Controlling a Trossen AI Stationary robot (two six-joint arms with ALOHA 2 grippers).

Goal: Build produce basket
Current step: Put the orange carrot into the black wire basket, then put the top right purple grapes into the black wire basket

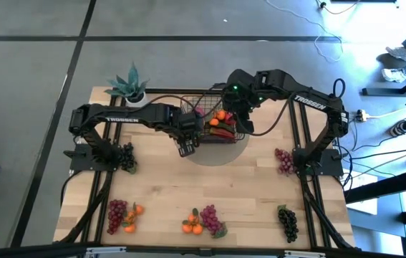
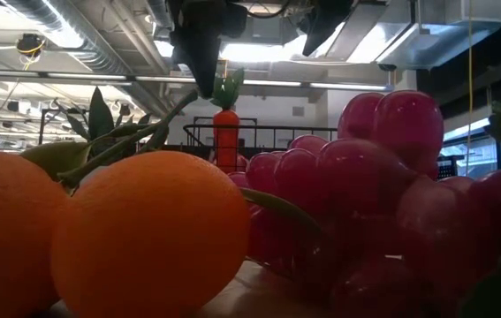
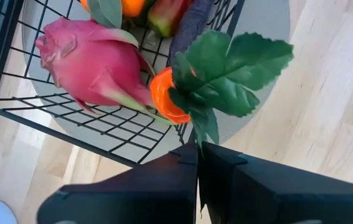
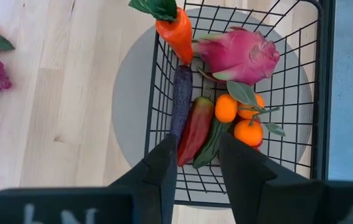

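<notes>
The black wire basket (image 1: 217, 123) stands on a grey round mat at the table's middle. It holds a pink-red dragon fruit (image 4: 238, 53), a dark eggplant (image 4: 181, 99), a red pepper (image 4: 195, 127) and small oranges (image 4: 238, 121). My left gripper (image 1: 186, 143) is at the basket's left side, shut on the orange carrot (image 3: 167, 96), which stands at the basket's wall (image 3: 51, 118) beside the dragon fruit. My right gripper (image 4: 195, 165) is open and empty above the basket's right part (image 1: 237, 115). My left gripper pinches the carrot's green leaf stalk (image 3: 200, 134) between its two shut fingers, just above the orange body. The fingers come from above, pointing down. The carrot (image 2: 225, 132) hangs upright below them, its leaves (image 2: 228, 88) on top. Its lower end is inside the basket.
A spiky potted plant (image 1: 131, 87) stands at the far left. Grape bunches and oranges lie along the near edge (image 1: 124, 213) (image 1: 204, 221) (image 1: 287, 222), with more grapes at the right (image 1: 284, 160) and left (image 1: 127, 158). In the low view, oranges (image 2: 144, 230) and grapes (image 2: 383, 203) fill the foreground.
</notes>
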